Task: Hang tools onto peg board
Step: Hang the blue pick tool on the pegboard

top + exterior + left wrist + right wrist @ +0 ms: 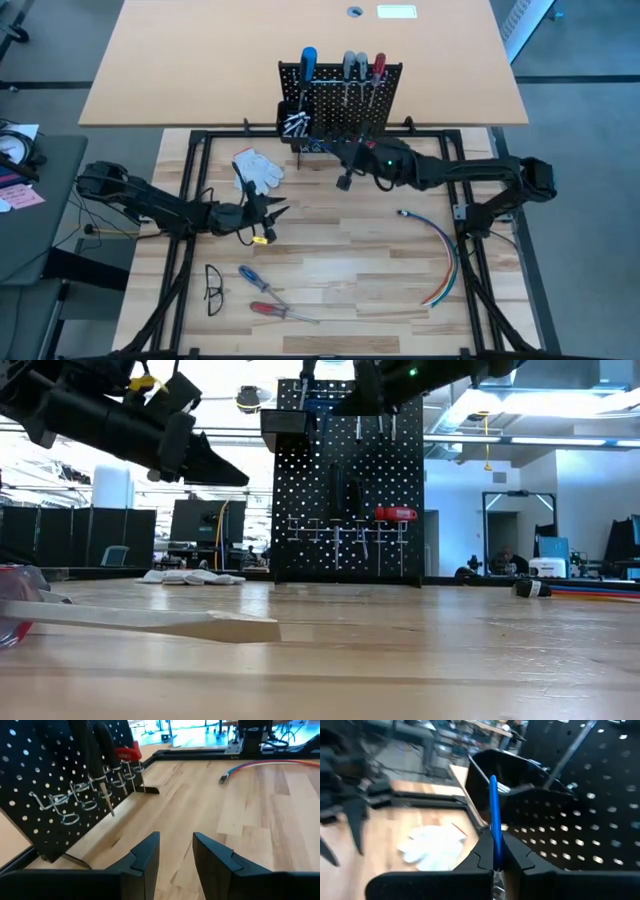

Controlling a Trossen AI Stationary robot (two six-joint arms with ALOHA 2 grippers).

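Observation:
The black peg board (340,100) stands at the table's far middle. Blue (309,62), grey (350,65) and red (379,65) handled screwdrivers hang on it, and a red-handled tool (396,514) hangs lower down. Its bin (293,121) holds silver bits. My right gripper (347,165) hovers just in front of the board, shut on a thin blue tool (493,815). My left gripper (272,214) stands open above the table's left middle, with nothing between its fingers (145,855). A blue screwdriver (250,277) and a red one (275,311) lie flat near the front left. My right gripper pinches the thin blue tool between its two fingers, low on its blue shaft (494,851). The fingers run about level, coming from the table's right. The shaft sticks out past the fingertips in front of the bin, clear of the table.
A white glove (258,170) lies left of the board's foot. A bundle of coloured cables (440,255) curves along the right side. A black wire-like object (213,288) lies beside the loose screwdrivers. Bare wood lies in the table's middle.

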